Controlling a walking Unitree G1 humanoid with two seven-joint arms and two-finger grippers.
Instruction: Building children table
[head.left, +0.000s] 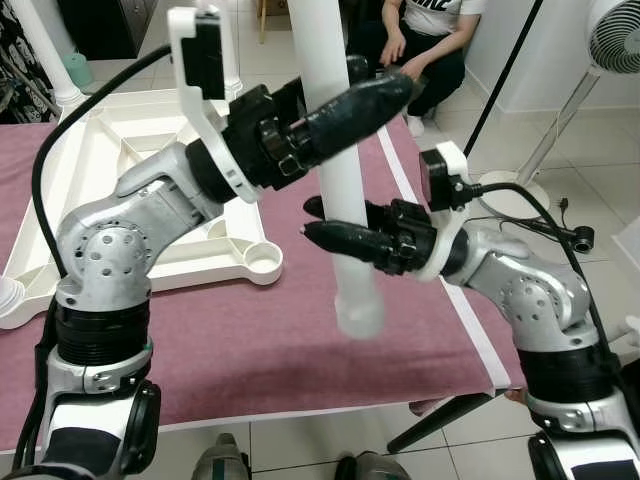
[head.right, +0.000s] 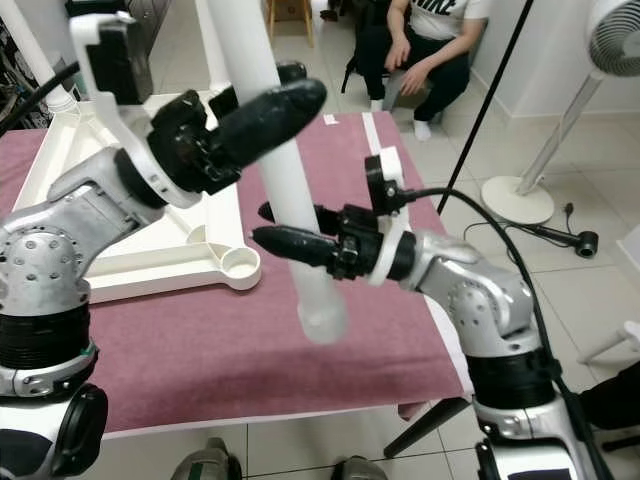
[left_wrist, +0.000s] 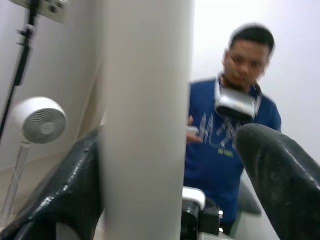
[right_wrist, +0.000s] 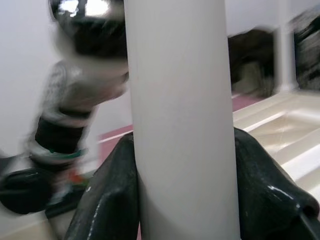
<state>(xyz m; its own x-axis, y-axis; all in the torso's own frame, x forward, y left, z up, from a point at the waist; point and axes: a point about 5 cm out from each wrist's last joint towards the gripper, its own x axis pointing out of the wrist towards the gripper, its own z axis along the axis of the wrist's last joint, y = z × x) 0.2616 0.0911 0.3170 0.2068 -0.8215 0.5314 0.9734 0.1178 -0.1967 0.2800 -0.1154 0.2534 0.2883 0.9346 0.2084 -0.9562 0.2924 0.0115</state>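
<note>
A long white table leg (head.left: 345, 200) hangs nearly upright in front of me, its lower end (head.left: 360, 310) above the maroon cloth (head.left: 250, 345). My right gripper (head.left: 307, 218) is shut on the leg's lower part, both fingers pressed against it in the right wrist view (right_wrist: 182, 125). Higher up, my left gripper (head.left: 385, 78) is open around the leg: one finger touches it and the other stands apart, as the left wrist view (left_wrist: 145, 125) shows. The white tabletop (head.left: 120, 140) lies upside down on the cloth at my left, with a round corner socket (head.left: 262, 262) near the leg.
A person (head.left: 430, 40) sits beyond the table. A white standing fan (head.left: 615, 30) is at the far right, with a black stand leg (head.left: 500, 90) and cable beside it. The cloth's front and right edges lie close to my arms.
</note>
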